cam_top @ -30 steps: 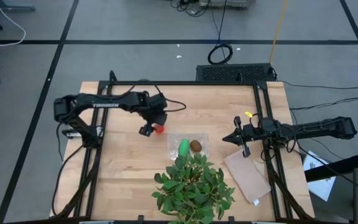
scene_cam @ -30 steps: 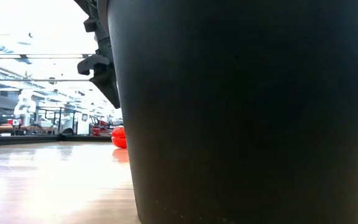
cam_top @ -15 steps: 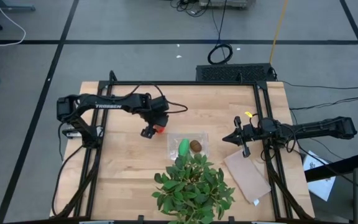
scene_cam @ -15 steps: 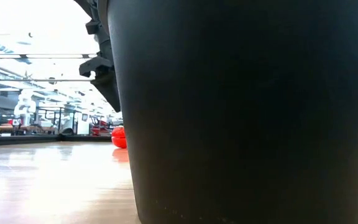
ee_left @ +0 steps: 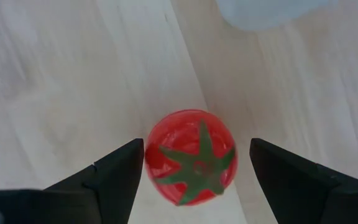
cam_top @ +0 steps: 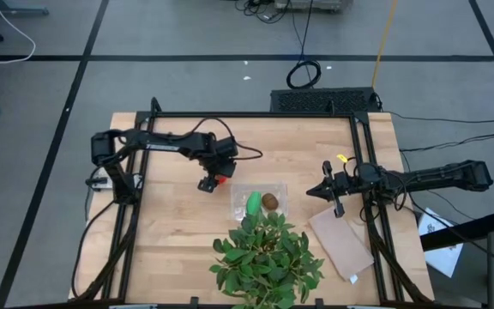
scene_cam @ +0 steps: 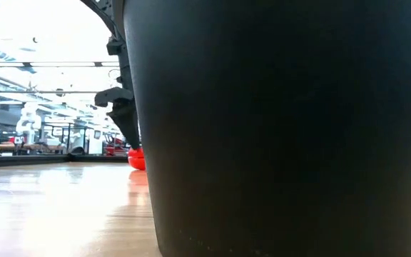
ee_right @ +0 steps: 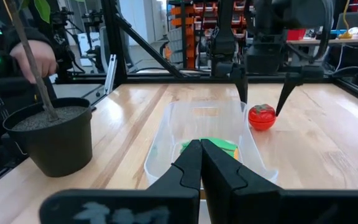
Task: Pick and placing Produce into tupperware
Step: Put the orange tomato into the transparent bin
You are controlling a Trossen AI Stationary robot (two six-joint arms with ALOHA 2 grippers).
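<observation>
The red tomato (ee_left: 190, 157) with its green top sits on the wooden table, just left of the clear tupperware (cam_top: 260, 200). My left gripper (ee_left: 196, 152) is open and points down over the tomato, one finger on each side. Whether either finger touches it cannot be told. The bright green piece (cam_top: 253, 203) and the brown kiwi (cam_top: 270, 201) lie inside the tupperware. My right gripper (ee_right: 201, 163) is shut and waits right of the tupperware, well above the table. In the right wrist view the tomato (ee_right: 261, 116) shows between the left gripper's fingertips.
A leafy plant (cam_top: 268, 257) in a dark pot (scene_cam: 284, 128) stands at the near edge, just in front of the tupperware, and blocks most of the low view. A flat tan sheet (cam_top: 341, 240) lies near the right arm. Bare table lies left of the tomato.
My left gripper has moved a little toward the table's right and has come down, so that its open fingers now stand around the tomato. The tomato, the tupperware and my right arm have stayed where they were.
</observation>
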